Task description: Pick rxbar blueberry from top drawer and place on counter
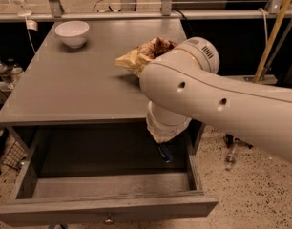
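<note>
The top drawer (108,208) stands pulled open below the grey counter (79,87), with its round knob (108,220) on the front panel. My big white arm comes in from the right and bends down over the drawer's right side. My gripper (163,152) hangs inside the drawer near its right back corner and is mostly hidden by the wrist. Only a dark bluish tip shows there. I cannot tell whether that tip is gripper or the rxbar blueberry. No bar shows anywhere else on the drawer floor.
A white bowl (72,32) sits at the counter's back left. A yellow-and-brown snack bag (141,56) lies at the counter's right, partly behind my arm. A water bottle (3,70) stands to the left. A yellow pole (275,30) rises at the right.
</note>
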Action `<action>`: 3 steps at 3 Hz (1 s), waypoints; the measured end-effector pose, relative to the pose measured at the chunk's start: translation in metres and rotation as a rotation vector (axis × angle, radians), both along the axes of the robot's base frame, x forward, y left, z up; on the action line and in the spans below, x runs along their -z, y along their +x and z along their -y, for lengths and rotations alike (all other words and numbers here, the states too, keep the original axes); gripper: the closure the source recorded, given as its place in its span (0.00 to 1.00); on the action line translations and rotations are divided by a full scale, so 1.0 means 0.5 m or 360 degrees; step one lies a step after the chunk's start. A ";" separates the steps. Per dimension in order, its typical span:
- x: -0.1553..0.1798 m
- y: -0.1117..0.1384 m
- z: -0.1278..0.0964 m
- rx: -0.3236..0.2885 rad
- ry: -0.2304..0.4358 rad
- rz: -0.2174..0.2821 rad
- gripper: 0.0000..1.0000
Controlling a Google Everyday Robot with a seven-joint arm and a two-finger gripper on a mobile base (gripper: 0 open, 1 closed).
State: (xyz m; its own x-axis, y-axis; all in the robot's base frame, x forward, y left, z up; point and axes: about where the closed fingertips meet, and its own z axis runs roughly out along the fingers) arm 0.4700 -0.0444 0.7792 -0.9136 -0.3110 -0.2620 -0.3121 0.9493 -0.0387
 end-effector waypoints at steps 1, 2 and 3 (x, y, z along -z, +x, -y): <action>0.000 0.000 0.000 0.0000 0.0000 0.0000 1.00; -0.015 -0.005 0.005 0.0009 -0.0019 0.0024 1.00; -0.049 -0.014 0.015 0.0025 -0.0056 0.0086 1.00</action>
